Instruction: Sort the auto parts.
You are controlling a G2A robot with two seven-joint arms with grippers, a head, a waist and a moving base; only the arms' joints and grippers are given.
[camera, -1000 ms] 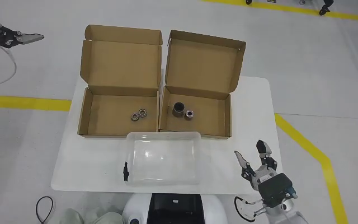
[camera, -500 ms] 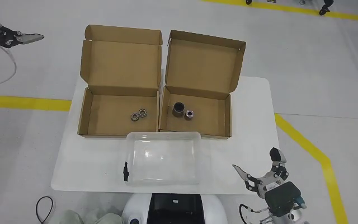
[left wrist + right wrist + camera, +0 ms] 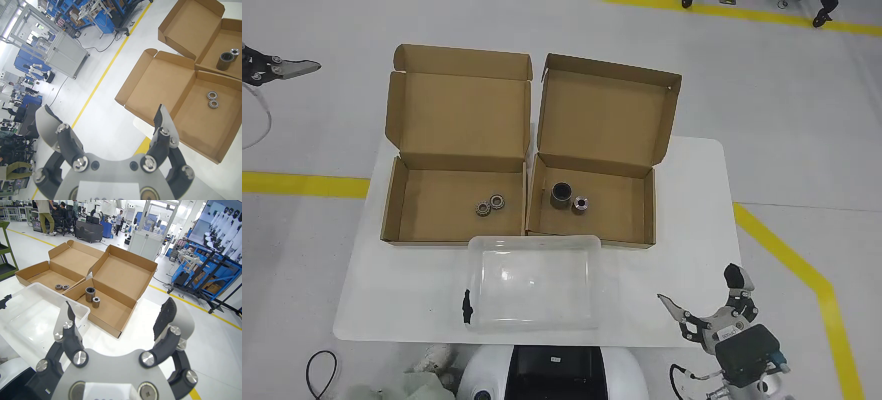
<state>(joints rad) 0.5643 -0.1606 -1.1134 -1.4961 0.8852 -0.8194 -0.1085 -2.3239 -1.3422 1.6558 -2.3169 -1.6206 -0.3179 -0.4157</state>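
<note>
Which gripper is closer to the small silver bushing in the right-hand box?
Right. The right gripper hangs open over the table's near right corner; the left gripper is off the table's left edge, with the bearing box between it and the silver bushing.

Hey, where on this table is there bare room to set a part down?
Bare table right of the right cardboard box, and left of the clear bin past the black piece. Crowded: box middles, around the bearings and two cylinders.
</note>
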